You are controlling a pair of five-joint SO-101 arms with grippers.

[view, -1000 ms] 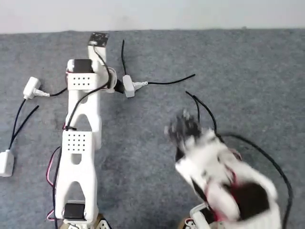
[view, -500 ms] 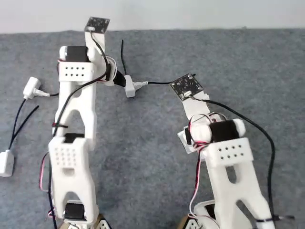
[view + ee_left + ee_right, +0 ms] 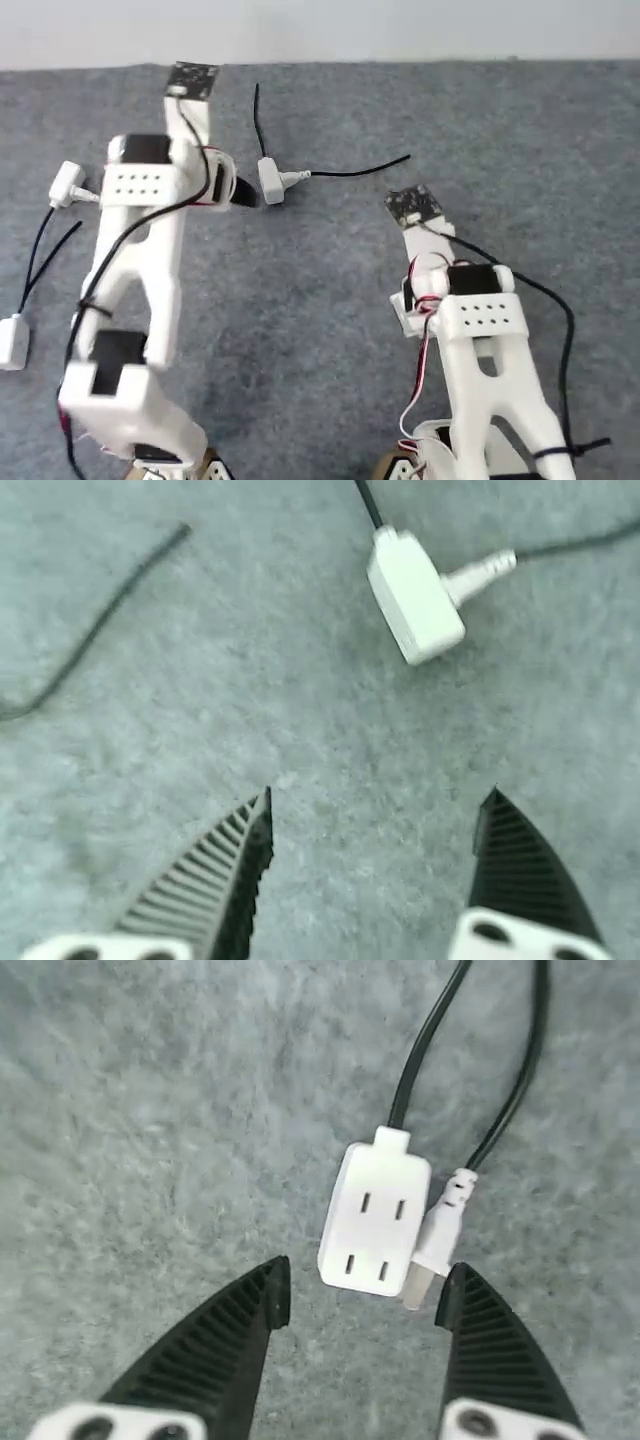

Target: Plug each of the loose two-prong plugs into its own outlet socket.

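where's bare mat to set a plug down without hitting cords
Free: the grey mat between the two arms, on the near side of the middle plug, and the far right corner beyond the right arm. Crowded: the left edge, with the left plug, thin cords and a white block.

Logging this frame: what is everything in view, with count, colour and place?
Table cover: one, grey, under everything.
Outlet socket: one, white, black cord, just ahead of the right gripper.
Plug: one, white, black cord, right beside that socket.
Connector block: one, white, black cords at two ends, ahead of the left gripper.
Angled connector: one, white, left of the left arm.
Flat block: one, white, at the table's left edge.
Arms: two, white, the left arm and the right arm.
Grippers: two, black fingers, both open and empty.
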